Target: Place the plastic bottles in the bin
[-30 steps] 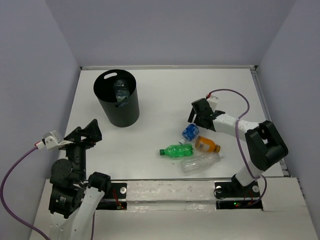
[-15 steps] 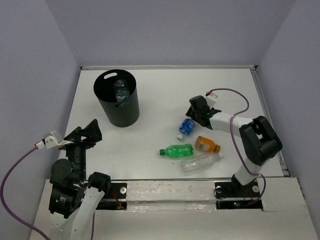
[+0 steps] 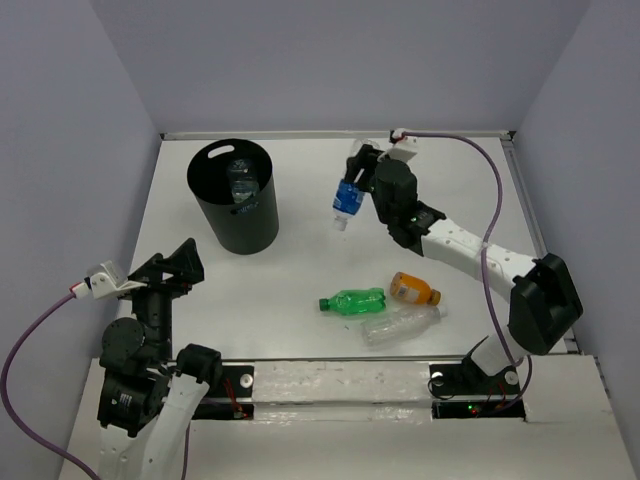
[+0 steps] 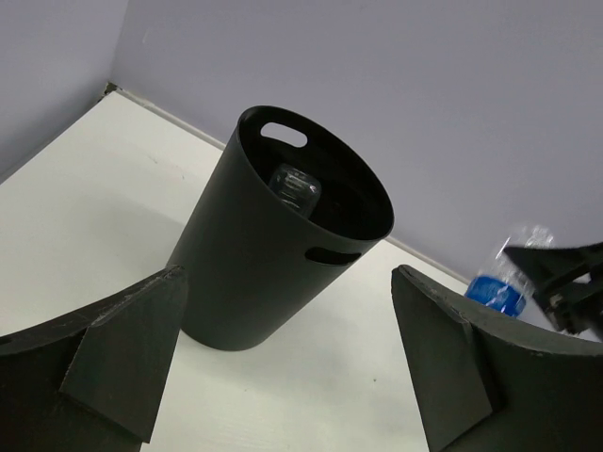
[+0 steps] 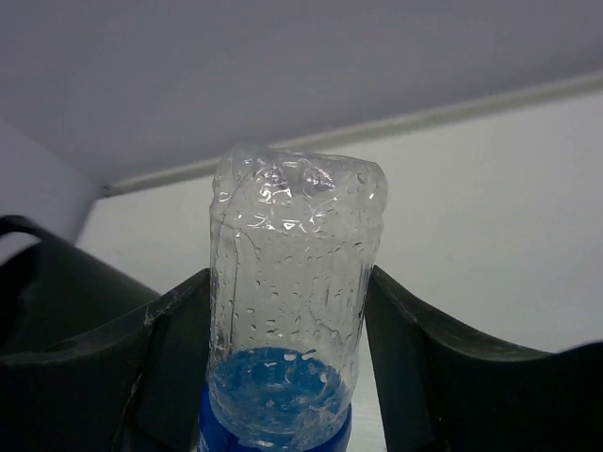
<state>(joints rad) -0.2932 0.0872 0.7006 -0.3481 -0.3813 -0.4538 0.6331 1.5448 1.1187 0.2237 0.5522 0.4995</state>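
My right gripper (image 3: 357, 188) is shut on the blue-labelled plastic bottle (image 3: 346, 201) and holds it in the air above the back of the table, right of the bin (image 3: 243, 225). In the right wrist view the wet clear bottle (image 5: 292, 320) sits squeezed between both fingers (image 5: 165, 363). The black bin holds clear bottles (image 3: 240, 181); one of them (image 4: 295, 186) shows in the left wrist view. A green bottle (image 3: 353, 300), an orange one (image 3: 414, 290) and a clear one (image 3: 400, 325) lie on the table near the front. My left gripper (image 3: 170, 262) is open and empty at the near left.
The table is walled in on three sides, with a raised edge along the back (image 3: 330, 133). The left wrist view looks at the bin's wall (image 4: 254, 273), with the lifted blue-labelled bottle (image 4: 502, 285) at its right.
My right gripper closed on the blue-labelled bottle, lifted it off the table and carried it back and left toward the bin. The left arm has not moved.
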